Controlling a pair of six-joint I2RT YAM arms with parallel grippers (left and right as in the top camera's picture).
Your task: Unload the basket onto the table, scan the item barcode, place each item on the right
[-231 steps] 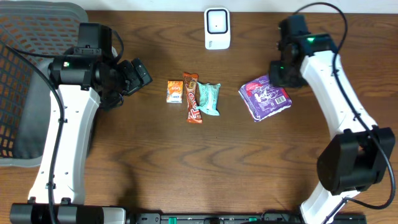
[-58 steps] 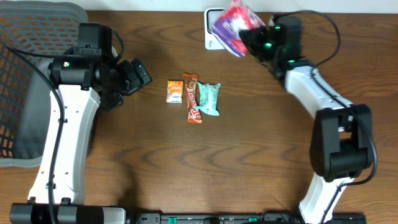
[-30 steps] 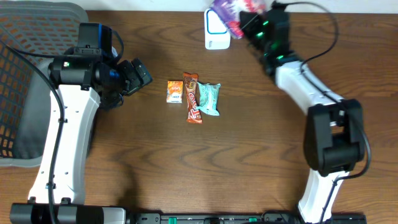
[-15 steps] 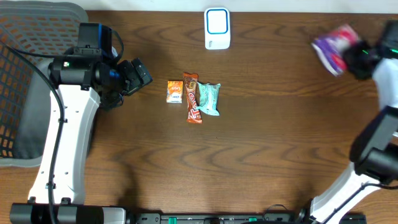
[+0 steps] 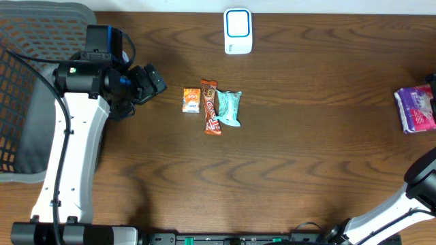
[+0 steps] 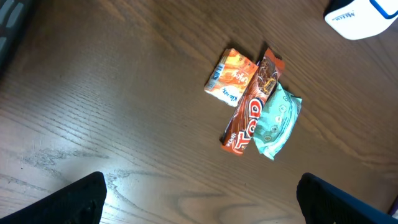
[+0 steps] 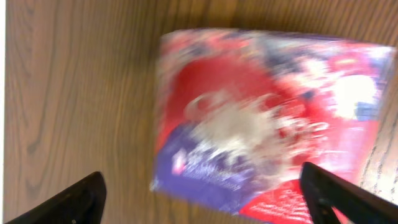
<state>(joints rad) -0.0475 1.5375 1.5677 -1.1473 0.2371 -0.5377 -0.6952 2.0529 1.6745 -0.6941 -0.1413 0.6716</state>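
The right jaws are standing wide apart directly over the purple packet [image 5: 415, 109], which is lying flat and ungripped at the far right edge of the table [image 5: 306, 170], well away from the scanner [image 5: 238, 30] at the top edge. The right wrist view is showing the packet blurred, filling the gap between the two fingertips, with its wider side running from one fingertip towards the other.

At the table's middle, an orange packet [image 5: 191, 100], a bar [image 5: 210, 107] and a teal packet [image 5: 229, 108] are lying pressed side by side. The left arm [image 5: 75, 136] is holding its left jaws, also fully apart and empty, just to the left of that row.

If the next barcode is to come from the row, the left arm is looking much the nearer, with the orange packet closest to it. The bar's long axis is pointing roughly towards the scanner's edge of the table, so the jaws would likely be closing across its narrow width. From the row, the scanner is sitting up the table and slightly towards the right arm's side
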